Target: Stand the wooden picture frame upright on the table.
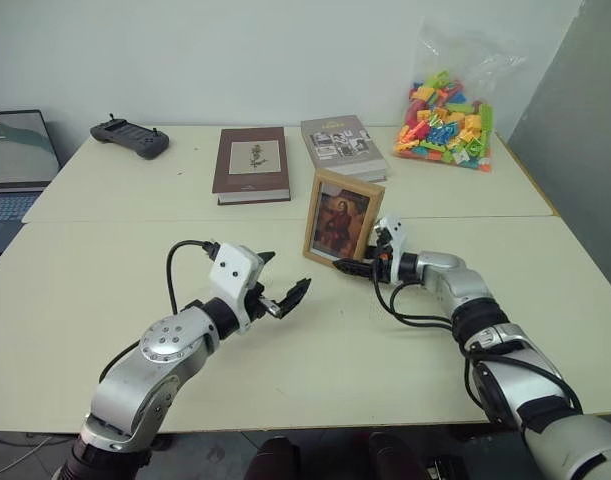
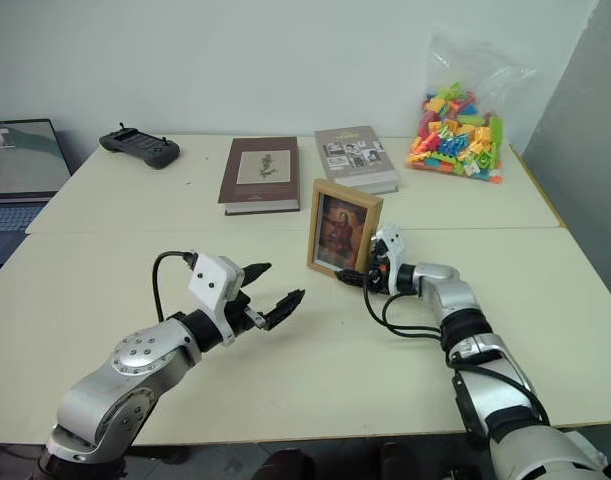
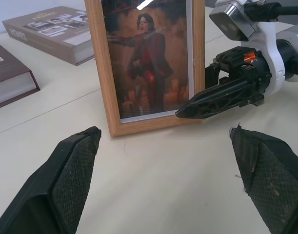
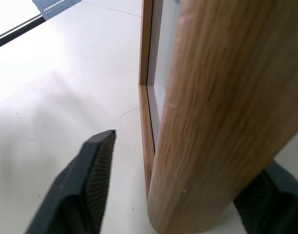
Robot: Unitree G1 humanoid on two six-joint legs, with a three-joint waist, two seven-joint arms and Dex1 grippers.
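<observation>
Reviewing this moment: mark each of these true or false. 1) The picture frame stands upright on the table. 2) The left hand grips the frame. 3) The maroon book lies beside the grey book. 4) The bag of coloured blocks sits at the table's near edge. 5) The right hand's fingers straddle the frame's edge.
1) True: the wooden picture frame stands on the table.
2) False: the left hand is open, apart from it.
3) True: maroon book, grey book.
4) False: the bag sits at the far edge.
5) True: right hand, open.
</observation>
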